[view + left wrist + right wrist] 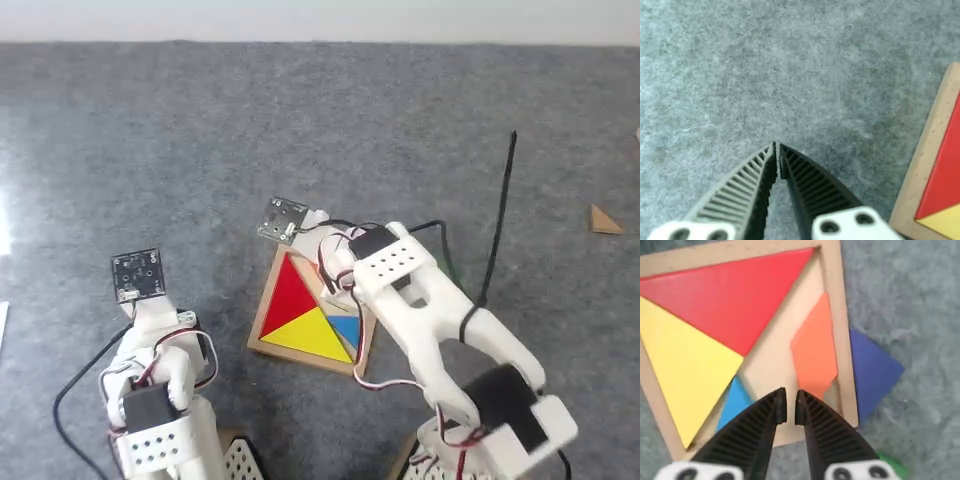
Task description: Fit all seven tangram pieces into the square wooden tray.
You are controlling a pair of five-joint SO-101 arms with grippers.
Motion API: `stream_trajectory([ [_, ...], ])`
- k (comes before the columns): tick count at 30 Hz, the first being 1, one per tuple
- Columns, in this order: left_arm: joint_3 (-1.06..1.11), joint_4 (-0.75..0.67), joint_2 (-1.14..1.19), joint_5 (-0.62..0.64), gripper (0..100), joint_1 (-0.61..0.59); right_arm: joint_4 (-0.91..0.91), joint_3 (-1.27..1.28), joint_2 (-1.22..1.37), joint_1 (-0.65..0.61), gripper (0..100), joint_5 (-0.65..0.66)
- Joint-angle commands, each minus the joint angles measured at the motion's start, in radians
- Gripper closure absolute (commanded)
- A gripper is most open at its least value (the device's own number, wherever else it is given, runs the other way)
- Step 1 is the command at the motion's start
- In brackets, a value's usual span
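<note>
Four pieces are seen inside the square wooden tray [300, 358] [837, 315]: a red triangle [290, 290] [725, 295], a yellow triangle [310, 335] [685, 375], a light blue triangle [345, 328] [735, 402] and an orange parallelogram [815, 347]. The orange piece is laid along one wall, and bare wood is left between it and the red triangle. A dark blue piece [872, 370] is found outside, against the tray's outer edge. The tray is placed at the lower centre of the high view, on a worktop [200, 130] covered in grey felt. A small tan triangle [603, 221] is seen at the right edge, well apart from the tray. The right arm [430, 310] is stretched from the lower right over the tray; the right gripper [791, 402] is held above the tray's floor, its fingers almost closed with a thin gap, and nothing is gripped. The left arm [150, 390] is folded at the lower left; the left gripper [778, 146] is pointed at bare felt near the tray's rim [927, 165], its fingers closed tip to tip on nothing.
</note>
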Motion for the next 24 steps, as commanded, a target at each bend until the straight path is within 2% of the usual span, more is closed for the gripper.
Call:
stream_trajectory([
  [1, -0.007, 0.008, -0.018, -0.005, 99, 0.0, -0.033, -0.008, 0.03, 0.033, 94.5, 0.032],
  [3, -0.007, 0.008, -0.018, -0.005, 99, 0.0, -0.035, -0.009, 0.045, 0.041, 92.5, 0.04],
  [11, -0.007, 0.008, -0.018, -0.005, 99, 0.0, -0.059, -0.017, 0.056, 0.041, 72.7, 0.037],
  [24, -0.007, 0.008, -0.018, -0.005, 99, 0.0, -0.077, -0.012, 0.058, 0.048, 72.4, 0.054],
])
